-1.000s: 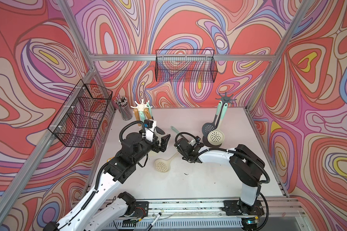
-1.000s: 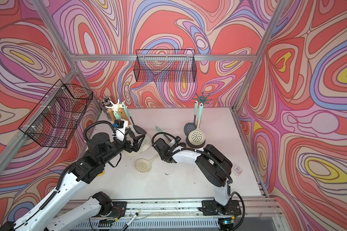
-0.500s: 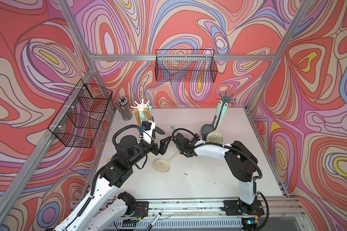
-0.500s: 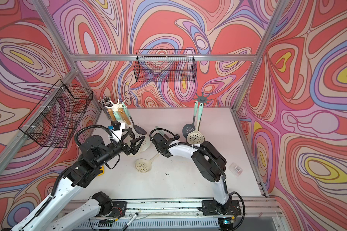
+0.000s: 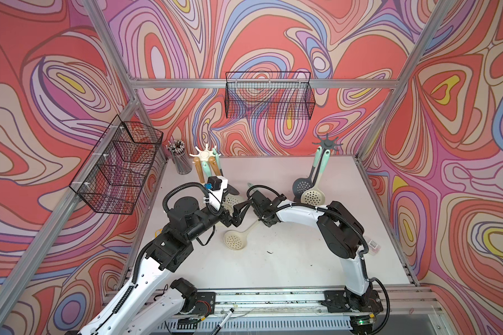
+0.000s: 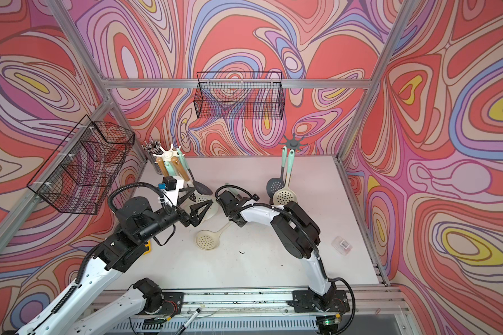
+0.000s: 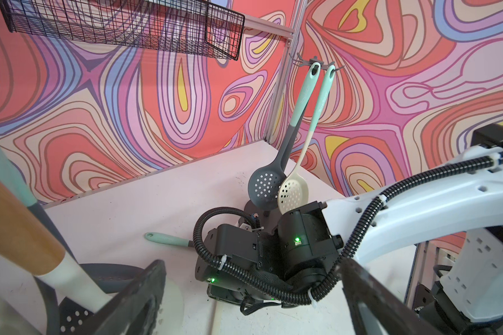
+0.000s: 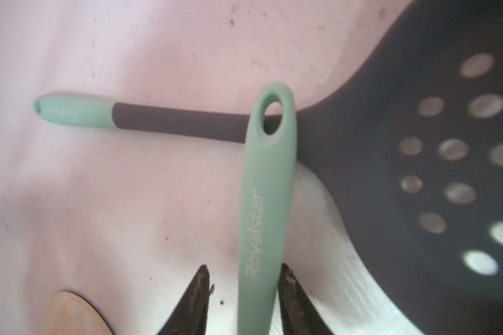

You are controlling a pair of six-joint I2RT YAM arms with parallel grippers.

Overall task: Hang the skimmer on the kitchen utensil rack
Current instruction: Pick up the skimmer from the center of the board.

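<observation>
The cream skimmer (image 5: 235, 240) lies head-down on the table, its stem running up under my right wrist (image 5: 263, 203). In the right wrist view its mint handle (image 8: 266, 185) stands between the jaws of my right gripper (image 8: 244, 266). One finger touches the handle; the other stands a small gap off, so the gripper is narrowly open. My left gripper (image 5: 241, 213) hangs wide open and empty just left of the right wrist. A grey utensil rack (image 5: 326, 142) at the back right carries two hanging skimmers. A cream rack (image 5: 205, 153) at the back left holds several utensils.
A grey skimmer (image 8: 172, 121) lies flat on the table, crossing under the mint handle. Wire baskets hang on the back wall (image 5: 269, 98) and the left wall (image 5: 119, 168). A cup of pens (image 5: 180, 158) stands beside the cream rack. A small clear box (image 5: 372, 246) lies at the right.
My right arm's elbow drew left and its gripper shifted slightly left toward the left gripper, its jaws narrowing a little. The skimmer's head has stayed where it was on the table.
</observation>
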